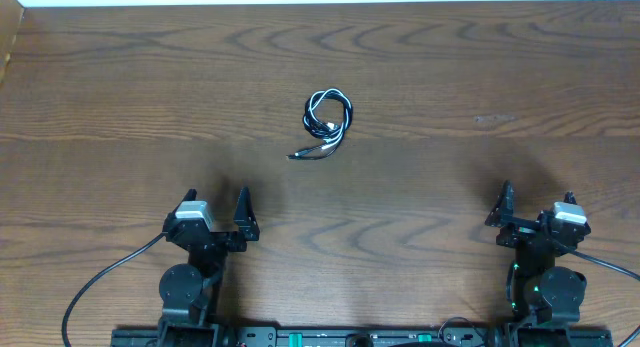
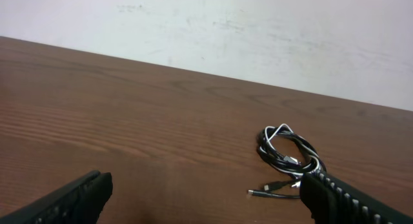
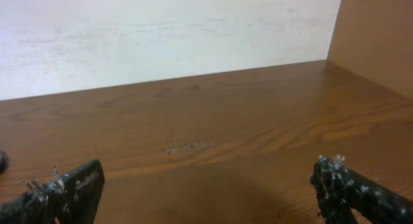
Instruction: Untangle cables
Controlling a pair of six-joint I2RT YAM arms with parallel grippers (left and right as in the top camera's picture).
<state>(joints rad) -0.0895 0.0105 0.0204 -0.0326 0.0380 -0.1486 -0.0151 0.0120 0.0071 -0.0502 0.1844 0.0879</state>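
The black cable (image 1: 344,117) and the white cable (image 1: 326,99) lie coiled together in one small tangle in the middle of the wooden table (image 1: 120,87), with plug ends trailing to the lower left (image 1: 297,155). The left wrist view shows the tangle (image 2: 288,150) ahead and to the right, partly behind the right finger. My left gripper (image 1: 215,204) is open and empty near the front edge, well short of the tangle; its wrist view shows it too (image 2: 206,198). My right gripper (image 1: 535,199) is open and empty at the front right (image 3: 206,192). The cables are just in the right wrist view, at its left edge.
A white wall (image 2: 258,30) runs along the table's far edge. A wooden side panel (image 3: 381,37) stands at the right edge. A small scuff marks the wood (image 1: 495,118) at the right, also seen in the right wrist view (image 3: 188,147).
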